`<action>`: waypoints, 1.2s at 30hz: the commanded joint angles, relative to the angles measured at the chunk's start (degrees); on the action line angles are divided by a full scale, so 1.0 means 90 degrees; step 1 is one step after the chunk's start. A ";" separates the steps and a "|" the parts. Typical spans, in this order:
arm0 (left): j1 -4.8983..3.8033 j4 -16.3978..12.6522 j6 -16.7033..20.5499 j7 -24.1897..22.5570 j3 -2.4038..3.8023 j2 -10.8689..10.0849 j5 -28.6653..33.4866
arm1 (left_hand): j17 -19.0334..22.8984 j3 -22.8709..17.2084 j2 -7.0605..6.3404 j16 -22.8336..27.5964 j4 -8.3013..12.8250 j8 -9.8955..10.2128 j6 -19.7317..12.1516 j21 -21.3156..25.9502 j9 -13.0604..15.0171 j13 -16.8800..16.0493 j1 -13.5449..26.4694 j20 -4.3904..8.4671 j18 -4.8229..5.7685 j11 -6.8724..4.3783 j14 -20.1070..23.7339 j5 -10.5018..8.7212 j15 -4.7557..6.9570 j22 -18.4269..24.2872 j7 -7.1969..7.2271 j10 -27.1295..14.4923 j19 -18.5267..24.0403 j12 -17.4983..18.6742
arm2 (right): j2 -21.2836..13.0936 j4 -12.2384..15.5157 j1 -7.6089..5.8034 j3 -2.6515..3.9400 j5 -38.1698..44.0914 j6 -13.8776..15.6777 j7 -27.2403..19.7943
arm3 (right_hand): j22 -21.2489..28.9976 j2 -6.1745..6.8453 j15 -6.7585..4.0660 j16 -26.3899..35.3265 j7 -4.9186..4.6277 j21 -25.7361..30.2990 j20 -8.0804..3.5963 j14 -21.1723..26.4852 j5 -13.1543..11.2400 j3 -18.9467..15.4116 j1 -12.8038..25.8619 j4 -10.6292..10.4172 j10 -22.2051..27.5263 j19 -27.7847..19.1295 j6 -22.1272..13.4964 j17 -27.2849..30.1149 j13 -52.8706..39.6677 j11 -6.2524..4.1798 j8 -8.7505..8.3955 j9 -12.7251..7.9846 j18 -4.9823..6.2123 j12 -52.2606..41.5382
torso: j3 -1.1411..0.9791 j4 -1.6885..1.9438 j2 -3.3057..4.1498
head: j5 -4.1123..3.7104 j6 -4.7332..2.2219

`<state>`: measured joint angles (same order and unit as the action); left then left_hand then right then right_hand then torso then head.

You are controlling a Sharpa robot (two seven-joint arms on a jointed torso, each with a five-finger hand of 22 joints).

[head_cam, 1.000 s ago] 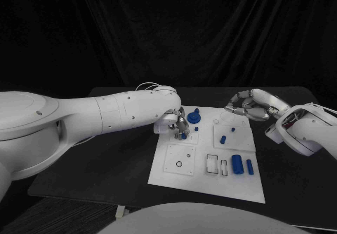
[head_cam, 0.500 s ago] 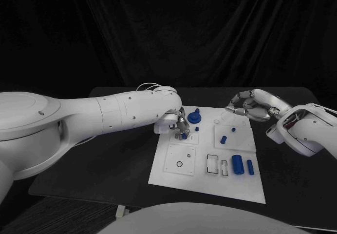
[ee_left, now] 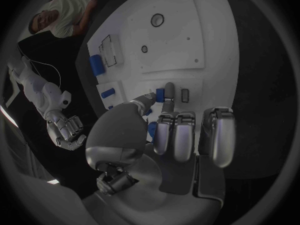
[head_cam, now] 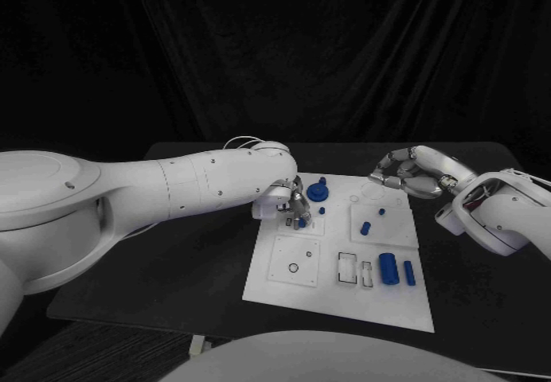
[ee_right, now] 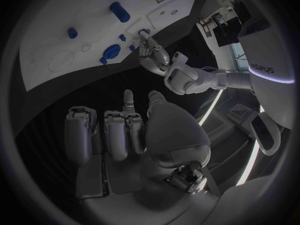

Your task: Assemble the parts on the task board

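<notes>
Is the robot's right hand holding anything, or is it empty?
Empty: the right hand hangs beside the task board, fingers curled, nothing in them.

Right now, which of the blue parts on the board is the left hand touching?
The small blue part at the board's left edge, under the left hand's fingertips. The other blue parts lie apart, nearer the middle and right side.

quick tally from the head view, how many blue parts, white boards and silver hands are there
blue parts: 8, one of them pinched by the left hand
white task board: 1
silver hands: 2, the left hand and the right hand
total: 11
</notes>
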<state>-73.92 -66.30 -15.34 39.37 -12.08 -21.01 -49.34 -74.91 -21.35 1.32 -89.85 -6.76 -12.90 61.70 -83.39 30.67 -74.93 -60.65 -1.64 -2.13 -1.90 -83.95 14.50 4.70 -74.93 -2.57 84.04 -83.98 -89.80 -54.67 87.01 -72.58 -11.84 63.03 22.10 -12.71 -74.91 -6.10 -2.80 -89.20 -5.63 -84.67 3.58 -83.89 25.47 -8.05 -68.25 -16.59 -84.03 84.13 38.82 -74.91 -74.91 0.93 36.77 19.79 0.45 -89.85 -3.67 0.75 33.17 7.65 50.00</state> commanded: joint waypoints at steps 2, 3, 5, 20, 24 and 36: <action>0.0029 0.0019 -0.0141 -0.0059 -0.0005 0.0029 0.0041 | -0.1677 0.0073 0.0007 -0.0016 -0.0094 0.0049 -0.0044 0.0047 0.0003 -0.1675 0.0082 -0.0010 -0.0034 0.0023 -0.0672 -0.0143 -0.0001 -0.0720 -0.0021 0.0663 -0.0033 -0.0022 | -0.0010 0.0002 0.0016 0.0005 0.0000 -0.0021 0.0073 | -0.1431 -0.0016 0.0046 0.0020 -0.0029 0.0034 0.0041 -0.0608 0.0019 -0.0031 -0.0071 -0.0001 -0.0663 0.0279 -0.0026 -0.1425 -0.1676 0.0041 -0.0035 -0.0006 0.0131 -0.0017 | -0.0001 0.0000 0.0000 | -0.0004 0.0000; 0.0031 0.0027 -0.0146 -0.0059 -0.0005 0.0034 0.0041 | -0.1677 0.0102 0.0005 -0.0016 -0.0121 0.0056 -0.0042 0.0052 0.0004 -0.1675 0.0097 -0.0012 -0.0035 0.0025 -0.0672 -0.0193 -0.0004 -0.0717 -0.0023 0.0663 -0.0031 -0.0022 | -0.0010 0.0002 0.0017 0.0005 0.0000 -0.0020 0.0073 | -0.1431 -0.0016 0.0046 0.0020 -0.0029 0.0034 0.0041 -0.0608 0.0019 -0.0031 -0.0071 -0.0001 -0.0663 0.0279 -0.0026 -0.1425 -0.1676 0.0041 -0.0035 -0.0006 0.0131 -0.0017 | 0.0000 0.0000 0.0000 | -0.0004 0.0000; 0.0034 0.0041 -0.0153 -0.0058 -0.0005 0.0041 0.0041 | -0.1677 0.0203 -0.0001 -0.0016 -0.0225 0.0078 -0.0035 0.0057 0.0006 -0.1675 0.0158 -0.0018 -0.0035 0.0031 -0.0672 -0.0354 -0.0010 -0.0720 -0.0030 0.0663 -0.0032 -0.0022 | -0.0010 0.0000 0.0019 0.0005 0.0000 -0.0019 0.0071 | -0.1431 -0.0016 0.0046 0.0020 -0.0029 0.0034 0.0041 -0.0608 0.0019 -0.0031 -0.0071 -0.0001 -0.0663 0.0279 -0.0026 -0.1425 -0.1676 0.0041 -0.0035 -0.0006 0.0131 -0.0017 | -0.0002 -0.0003 0.0000 | -0.0001 0.0000; 0.0063 0.0120 -0.0158 -0.0037 -0.0005 0.0058 0.0041 | -0.1677 0.0787 0.0001 -0.0016 -0.0781 0.0218 -0.0068 0.0105 0.0012 -0.1675 0.0440 -0.0040 -0.0042 0.0058 -0.0672 -0.0824 -0.0031 -0.0715 -0.0060 0.0663 -0.0030 -0.0022 | -0.0016 -0.0011 0.0043 0.0005 0.0000 -0.0034 0.0072 | -0.1429 -0.0017 0.0046 0.0021 -0.0031 0.0040 0.0041 -0.0607 0.0015 -0.0036 -0.0071 -0.0004 -0.0663 0.0276 -0.0029 -0.1423 -0.1676 0.0042 -0.0038 -0.0010 0.0133 -0.0017 | -0.0002 -0.0001 -0.0001 | -0.0009 0.0000; 0.0070 0.0125 -0.0164 -0.0032 -0.0005 0.0058 0.0041 | -0.1677 0.1020 -0.0008 -0.0016 -0.0951 0.0222 -0.0058 0.0112 0.0053 -0.1675 0.0530 -0.0041 -0.0042 0.0056 -0.0672 -0.1103 -0.0030 -0.0725 -0.0057 0.0663 -0.0039 -0.0022 | -0.0019 -0.0010 0.0047 0.0005 0.0000 -0.0037 0.0073 | -0.1429 -0.0017 0.0046 0.0021 -0.0031 0.0040 0.0041 -0.0607 0.0015 -0.0036 -0.0071 -0.0004 -0.0663 0.0276 -0.0029 -0.1423 -0.1676 0.0042 -0.0038 -0.0010 0.0133 -0.0017 | -0.0002 0.0000 -0.0002 | -0.0006 0.0000; 0.0075 -0.0023 0.0067 -0.0115 -0.0003 -0.0065 0.0041 | -0.1677 0.1609 -0.0178 -0.0016 -0.1091 0.0250 -0.0088 0.0119 0.0114 -0.1675 0.0912 -0.0031 -0.0038 0.0057 -0.0672 -0.1310 -0.0024 -0.0750 -0.0054 0.0663 -0.0054 -0.0022 | -0.0049 -0.0005 0.0052 0.0005 0.0000 -0.0034 0.0064 | -0.1427 -0.0024 0.0048 0.0022 -0.0032 0.0046 0.0042 -0.0607 0.0005 -0.0047 -0.0059 -0.0011 -0.0663 0.0274 -0.0019 -0.1422 -0.1676 0.0045 -0.0037 -0.0013 0.0134 -0.0017 | -0.0002 0.0000 -0.0002 | -0.0033 0.0000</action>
<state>-73.55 -66.15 -15.74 39.24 -12.01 -21.42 -49.29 -74.91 -7.11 -0.27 -89.85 -16.51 -10.70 61.22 -82.66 31.68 -74.93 -53.06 -1.64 -2.14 -1.90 -83.95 2.98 4.70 -74.92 -3.07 84.04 -83.98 -89.80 -54.99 86.89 -72.25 -11.83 63.02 22.01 -12.71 -74.95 -6.10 -2.80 -89.20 -5.63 -84.46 3.58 -83.89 25.47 -8.15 -68.24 -16.69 -84.03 84.13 38.82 -74.90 -74.91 0.93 36.78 19.73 1.42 -89.85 -3.69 0.73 33.15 7.40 50.00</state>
